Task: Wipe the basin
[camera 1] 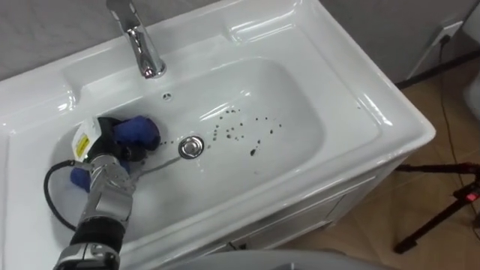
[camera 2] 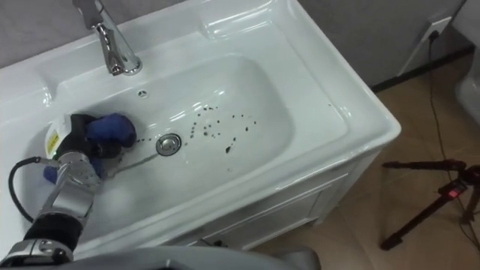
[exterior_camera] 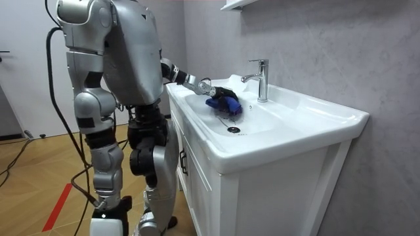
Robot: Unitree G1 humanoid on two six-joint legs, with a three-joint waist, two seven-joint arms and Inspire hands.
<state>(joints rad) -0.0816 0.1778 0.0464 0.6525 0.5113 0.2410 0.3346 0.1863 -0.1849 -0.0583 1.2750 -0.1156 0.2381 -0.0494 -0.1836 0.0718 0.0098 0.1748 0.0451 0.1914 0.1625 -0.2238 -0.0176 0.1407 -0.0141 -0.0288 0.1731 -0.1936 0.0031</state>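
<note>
The white basin [camera 1: 300,112] has a chrome drain [camera 1: 191,147] at its middle and a scatter of dark specks [camera 1: 240,129] just right of the drain. My left hand [camera 1: 111,146] is down in the basin's left part, left of the drain, with its dark fingers curled round a blue cloth [camera 1: 140,131] that presses on the basin floor. In the room view I stand at the vanity's front with the left hand [exterior_camera: 220,94] and blue cloth [exterior_camera: 226,105] reaching over the rim. My right hand [exterior_camera: 110,219] hangs low at my side.
A chrome tap [camera 1: 142,45] stands on the back ledge above the drain. The white vanity cabinet [exterior_camera: 275,190] carries the basin. On the wooden floor to the right is a black tripod [camera 1: 442,202], and a wall socket [camera 1: 450,31] with a cable sits behind it.
</note>
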